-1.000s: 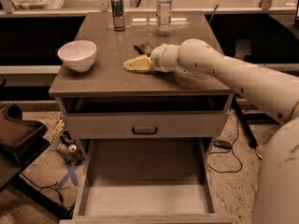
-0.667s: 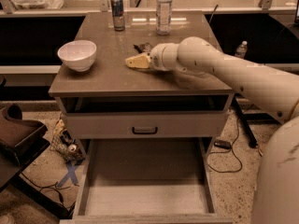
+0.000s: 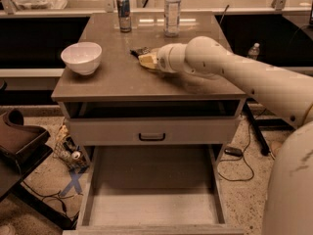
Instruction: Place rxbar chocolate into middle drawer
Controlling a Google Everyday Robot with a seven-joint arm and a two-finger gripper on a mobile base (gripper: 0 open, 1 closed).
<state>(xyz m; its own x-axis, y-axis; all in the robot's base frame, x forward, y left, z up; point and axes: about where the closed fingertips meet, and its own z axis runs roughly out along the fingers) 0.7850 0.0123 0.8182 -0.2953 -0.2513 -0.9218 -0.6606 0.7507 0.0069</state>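
The claw (image 3: 147, 60) is sitting low on the counter (image 3: 112, 80), near its middle; the rxbar chocolate (image 3: 139, 51) is lying right against the claw's far-left side, its dark end poking out toward the back; whether the claw is spread or pinching the bar, I cannot tell; the middle drawer (image 3: 151, 204) is standing pulled out, below and nearer than the counter's front edge, so the carry is likely heading forward and down.

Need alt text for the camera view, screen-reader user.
The robot arm reaches over the cabinet top, its tool at the rxbar chocolate, a dark bar near the centre. Below, the middle drawer is pulled open, under a shut drawer front with a dark handle. A white bowl, a can and a bottle also stand on top.
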